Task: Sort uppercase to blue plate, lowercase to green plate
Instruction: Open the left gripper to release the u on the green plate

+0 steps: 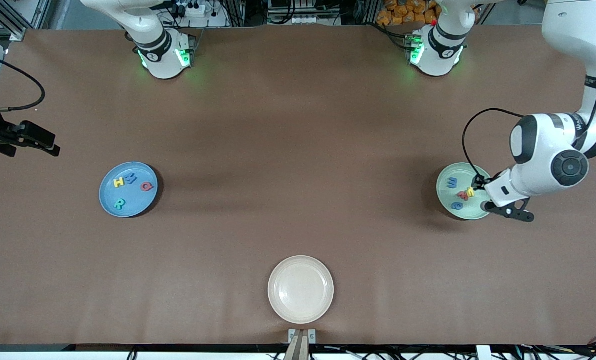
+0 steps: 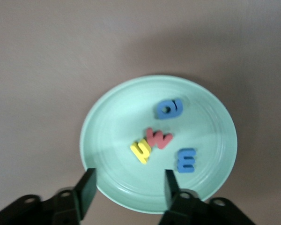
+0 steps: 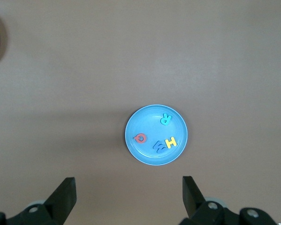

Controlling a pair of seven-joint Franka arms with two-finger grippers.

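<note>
Left wrist view: left gripper (image 2: 126, 192) fingers apart, empty, over green plate (image 2: 107, 131) rim | yellow lowercase (image 2: 141, 151) lies just ahead | right gripper (image 3: 129, 197) fingers apart, waits high over blue plate (image 3: 136, 124).

Blue plate (image 1: 108, 200) carried four foam capitals: yellow H (image 1: 119, 182), blue M (image 1: 130, 178), red Q (image 1: 147, 187), teal R (image 1: 119, 204). Green plate (image 2: 107, 122) held lowercase foam letters: blue m (image 2: 186, 160), red m (image 2: 158, 138), yellow h or n (image 2: 141, 151), blue a/q-like letter (image 2: 168, 108). Lettering on the arm casing was unreadable.
</note>
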